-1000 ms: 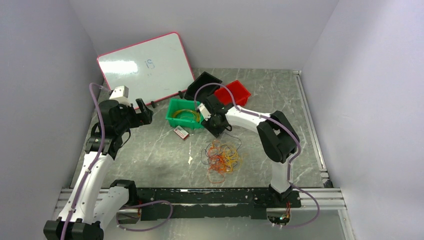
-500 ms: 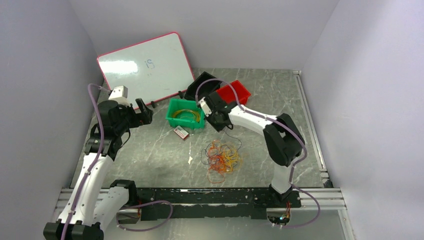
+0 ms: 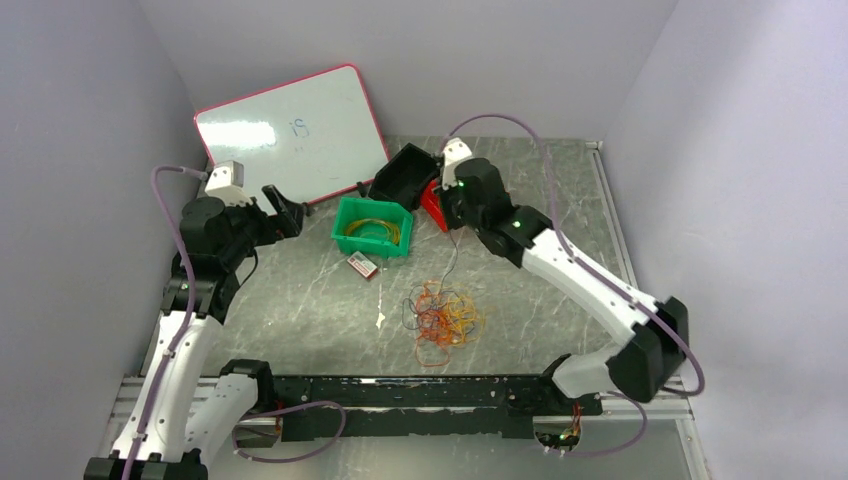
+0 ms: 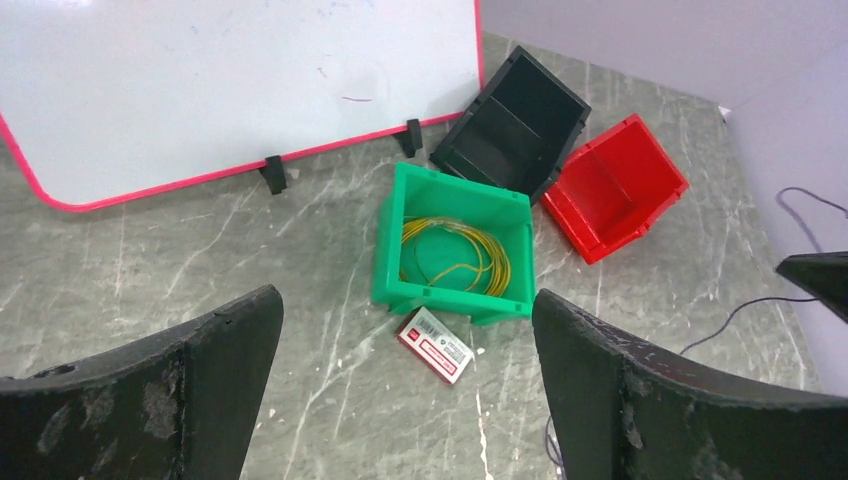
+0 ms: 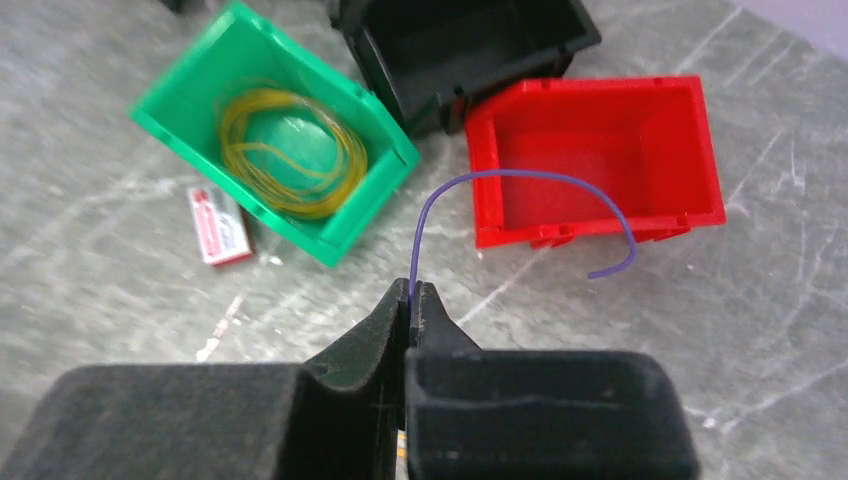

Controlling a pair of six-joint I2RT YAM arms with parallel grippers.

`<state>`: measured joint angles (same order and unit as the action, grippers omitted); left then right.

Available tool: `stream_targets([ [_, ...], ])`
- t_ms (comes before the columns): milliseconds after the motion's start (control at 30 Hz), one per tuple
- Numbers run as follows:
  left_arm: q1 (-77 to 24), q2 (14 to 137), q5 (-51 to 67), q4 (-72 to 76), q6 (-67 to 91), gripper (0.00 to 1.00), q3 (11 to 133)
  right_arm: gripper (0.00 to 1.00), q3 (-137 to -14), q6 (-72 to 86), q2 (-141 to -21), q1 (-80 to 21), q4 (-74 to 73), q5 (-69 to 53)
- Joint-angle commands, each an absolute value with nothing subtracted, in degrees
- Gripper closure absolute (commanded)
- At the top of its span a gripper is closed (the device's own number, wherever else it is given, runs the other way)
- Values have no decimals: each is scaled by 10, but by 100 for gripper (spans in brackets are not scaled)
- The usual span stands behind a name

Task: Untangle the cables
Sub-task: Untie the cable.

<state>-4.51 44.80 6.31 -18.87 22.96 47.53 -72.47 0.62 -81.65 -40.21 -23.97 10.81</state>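
Lying nearest the arm bases, the tangled cables (image 3: 447, 318) form a loose heap of yellow, orange and red loops with some dark strands on the table (image 3: 300, 300), about midway between the two arms. One thin purple cable (image 5: 520, 178) runs up from the heap to the right gripper (image 5: 412, 300), whose fingers are pressed together on it; past the tips it arcs over and ends free above the red bin (image 5: 490, 170). Left of the heap and a little farther out lies a small red and white box (image 3: 361, 265), just in front of the green bin (image 3: 370, 247), which holds a coil of yellow cable (image 4: 495, 265). Off to the left, the left gripper (image 4: 405, 300) hangs above the table with its fingers spread wide and nothing between them. Behind the green bin sit the red bin and a black bin (image 3: 405, 175), side by side and touching. Farthest back, a whiteboard (image 3: 290, 135) leans against the wall.
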Motion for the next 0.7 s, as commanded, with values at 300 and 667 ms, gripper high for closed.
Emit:
stream_targets([
  [300, -39, 437, 215, -136, 216, 0, 481, 100, -651, 104, -697, -402, -101, 66],
  [667, -68, 518, 368, -4, 240, 2, 512, 100, -754, 166, -697, -402, -112, 66],
])
